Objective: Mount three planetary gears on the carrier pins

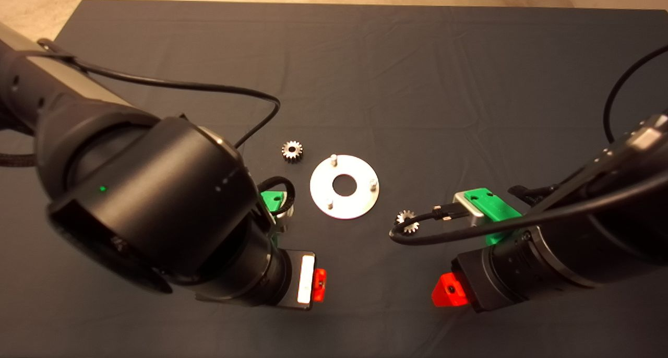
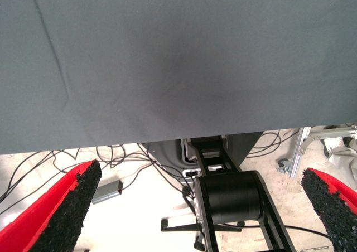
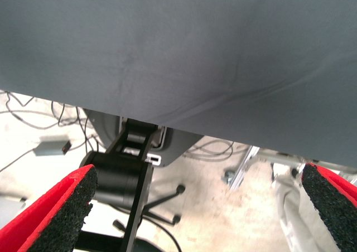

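silver disc (image 1: 344, 187) mid-mat with three carrier pins (image 1: 334, 159) standing bare, no gear on any. one planetary gear (image 1: 292, 151) flat on mat (image 1: 396, 76) just up-left of disc; second gear (image 1: 406, 220) right of disc, partly under black cable (image 1: 469, 231) (third gear not visible). left gripper (image 2: 201, 213) low left of disc, fingers spread wide, holding nothing. right gripper (image 3: 195, 213) low right, also spread wide, holding nothing. wrist views: mat edge, floor cables.
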### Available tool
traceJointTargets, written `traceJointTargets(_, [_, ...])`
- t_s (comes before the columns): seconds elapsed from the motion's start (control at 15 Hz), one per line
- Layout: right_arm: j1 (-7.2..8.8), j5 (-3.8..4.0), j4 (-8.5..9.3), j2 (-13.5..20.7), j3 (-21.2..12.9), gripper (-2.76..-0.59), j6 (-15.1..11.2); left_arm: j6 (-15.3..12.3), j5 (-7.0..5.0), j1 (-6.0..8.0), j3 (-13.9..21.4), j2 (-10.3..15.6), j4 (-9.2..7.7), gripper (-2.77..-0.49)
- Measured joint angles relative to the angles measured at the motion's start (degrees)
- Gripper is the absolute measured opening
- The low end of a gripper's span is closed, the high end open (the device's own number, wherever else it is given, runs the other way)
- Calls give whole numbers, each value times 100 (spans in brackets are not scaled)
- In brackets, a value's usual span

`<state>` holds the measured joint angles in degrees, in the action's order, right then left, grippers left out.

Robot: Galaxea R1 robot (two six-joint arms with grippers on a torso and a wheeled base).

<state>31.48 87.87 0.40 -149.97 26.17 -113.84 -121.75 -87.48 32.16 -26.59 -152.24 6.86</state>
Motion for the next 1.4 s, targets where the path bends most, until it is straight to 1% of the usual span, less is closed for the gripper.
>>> traceJointTargets(0.13, [-271, -1, -69, 116, 128, -62, 271, 0, 0, 0, 0, 0, 0, -64])
traceJointTargets(0.2, [-487, 0, -162, 193, 212, -62, 443, 0, 0, -2, 0, 0, 2, -64])
traceJointTargets(0.27, [-651, -2, -283, 261, 301, -62, 636, 0, 0, -2, 0, 0, 0, -64])
traceJointTargets(0.33, [-766, -2, -409, 319, 421, -62, 843, 0, 0, -2, 0, 0, 2, -64])
traceJointTargets(0.4, [-838, 0, -538, 363, 551, -62, 1027, 0, 0, -2, 0, 0, 0, -64])
traceJointTargets(0.53, [-938, 5, -740, 399, 813, -62, 1373, 0, 0, -2, 0, 0, 1, -64])
traceJointTargets(0.73, [-1148, 0, -1005, 440, 1161, -62, 1877, 0, -2, -2, 2, 0, 2, -64])
traceJointTargets(0.8, [-1197, 2, -1074, 444, 1245, -62, 2013, 2, 0, -2, 2, -2, 0, -64])
traceJointTargets(0.93, [-1244, -2, -1198, 444, 1410, -62, 2303, 2, 0, 0, 2, -13, 0, -64])
traceJointTargets(1.13, [-1342, 2, -1337, 446, 1624, -62, 2683, 2, 0, -2, 2, -13, 0, -64])
traceJointTargets(1.4, [-1481, 0, -1515, 444, 1810, -62, 3002, 2, 0, -2, 2, -16, 2, -64])
